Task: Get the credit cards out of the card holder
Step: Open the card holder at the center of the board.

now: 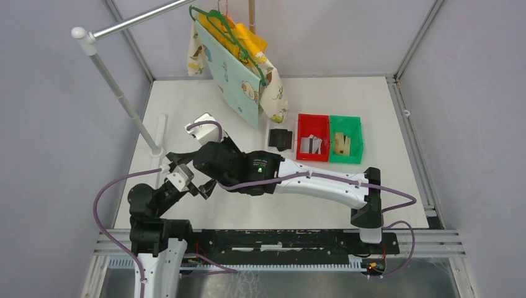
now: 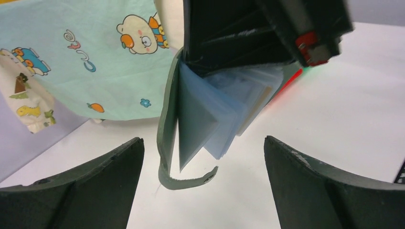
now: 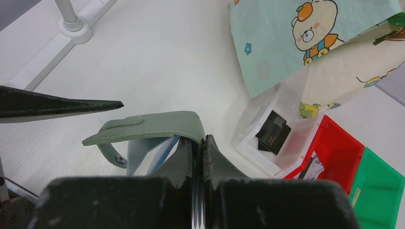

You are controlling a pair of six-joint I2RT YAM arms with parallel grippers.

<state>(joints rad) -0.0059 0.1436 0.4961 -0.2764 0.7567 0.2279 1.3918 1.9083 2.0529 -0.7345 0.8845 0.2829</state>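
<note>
Left wrist view shows what the top view hides beneath the right arm: the card holder (image 2: pixel 167 124) is open, its pale blue pockets (image 2: pixel 210 114) fanned to the right of the grey-green cover. It hangs from the right gripper (image 3: pixel 201 143), whose fingers are pinched on its upper part. It sits between the widely spread fingers of the left gripper (image 2: pixel 201 143), touching neither. Its long axis runs up and down, and the snap tab (image 2: pixel 188 180) curls at the bottom over the white table (image 2: pixel 334 95). The right wrist view adds the red bin (image 3: pixel 334 143) and green bin (image 3: pixel 382 183) beyond it.
</note>
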